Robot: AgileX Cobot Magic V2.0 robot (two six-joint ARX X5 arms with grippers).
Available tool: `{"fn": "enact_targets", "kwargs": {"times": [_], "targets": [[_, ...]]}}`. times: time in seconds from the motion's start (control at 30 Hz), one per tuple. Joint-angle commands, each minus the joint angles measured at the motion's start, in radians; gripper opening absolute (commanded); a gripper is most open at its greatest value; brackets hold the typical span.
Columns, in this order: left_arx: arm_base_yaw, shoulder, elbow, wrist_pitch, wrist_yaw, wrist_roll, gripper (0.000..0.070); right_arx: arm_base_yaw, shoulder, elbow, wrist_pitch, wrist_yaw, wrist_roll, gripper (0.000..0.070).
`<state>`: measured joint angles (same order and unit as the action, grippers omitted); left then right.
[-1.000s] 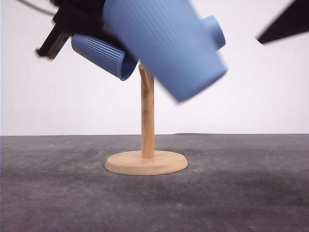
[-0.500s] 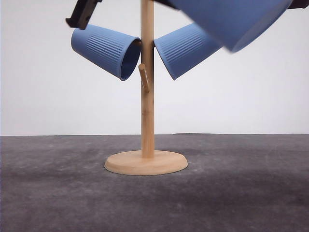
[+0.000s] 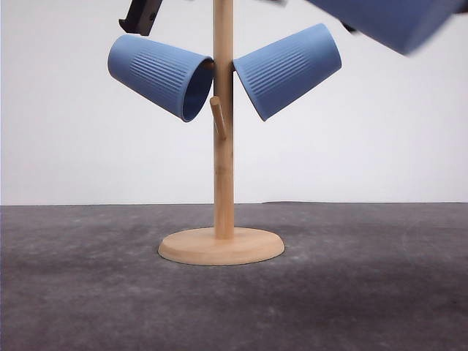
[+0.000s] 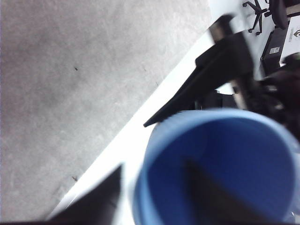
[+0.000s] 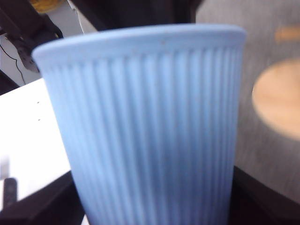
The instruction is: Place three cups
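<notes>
High at the right, the right gripper [image 5: 154, 206] clamps the third cup [image 3: 387, 22], a ribbed light-blue tumbler, above and right of the wooden stand [image 3: 221, 183], whose free front peg [image 3: 217, 117] lies down-left below two hung cups [image 3: 162, 75]; left gripper's opening unclear

A blurred ribbed blue cup [image 5: 145, 131] sits between dark fingers [image 5: 37, 201].
</notes>
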<state>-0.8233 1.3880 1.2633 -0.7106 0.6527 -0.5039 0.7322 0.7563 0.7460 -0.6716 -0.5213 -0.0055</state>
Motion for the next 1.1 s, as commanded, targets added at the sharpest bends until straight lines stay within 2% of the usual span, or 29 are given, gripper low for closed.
{"fn": "enact_targets", "kwargs": {"times": [0.0, 0.2, 0.27, 0.37, 0.47, 0.6, 0.67, 0.77, 0.87, 0.97, 1.07], "targets": [[0.0, 0.0, 0.026, -0.015, 0.002, 0.041, 0.0484, 0.007, 0.006, 0.004, -0.043, -0.003, 0.131, 0.0418], [0.038, -0.042, 0.026, -0.125, -0.038, 0.161, 0.0487, 0.007, 0.006, -0.001, -0.15, -0.056, 0.373, 0.0418], [0.056, -0.068, 0.026, -0.153, -0.088, 0.196, 0.0487, 0.007, 0.005, -0.021, -0.134, -0.082, 0.435, 0.0418], [0.085, -0.112, 0.026, -0.186, -0.156, 0.237, 0.0487, 0.007, 0.005, -0.105, -0.014, -0.125, 0.561, 0.0418], [0.129, -0.157, 0.026, -0.221, -0.194, 0.272, 0.0487, 0.006, 0.008, -0.229, 0.264, -0.158, 0.781, 0.0418], [0.195, -0.204, 0.025, -0.261, -0.223, 0.312, 0.0487, 0.004, 0.045, -0.359, 0.829, -0.149, 1.228, 0.0418], [0.233, -0.222, 0.025, -0.277, -0.232, 0.335, 0.0487, 0.004, 0.101, -0.382, 1.052, -0.133, 1.421, 0.0418], [0.282, -0.238, 0.025, -0.296, -0.234, 0.361, 0.0487, 0.004, 0.202, -0.381, 1.268, -0.132, 1.603, 0.0418], [0.323, -0.244, 0.025, -0.311, -0.234, 0.386, 0.0486, 0.004, 0.334, -0.378, 1.481, -0.118, 1.735, 0.0418], [0.357, -0.245, 0.025, -0.324, -0.233, 0.404, 0.0486, 0.004, 0.443, -0.377, 1.614, -0.082, 1.816, 0.0418], [0.376, -0.245, 0.025, -0.323, -0.233, 0.41, 0.0486, 0.004, 0.525, -0.376, 1.684, -0.072, 1.858, 0.0418]]}}
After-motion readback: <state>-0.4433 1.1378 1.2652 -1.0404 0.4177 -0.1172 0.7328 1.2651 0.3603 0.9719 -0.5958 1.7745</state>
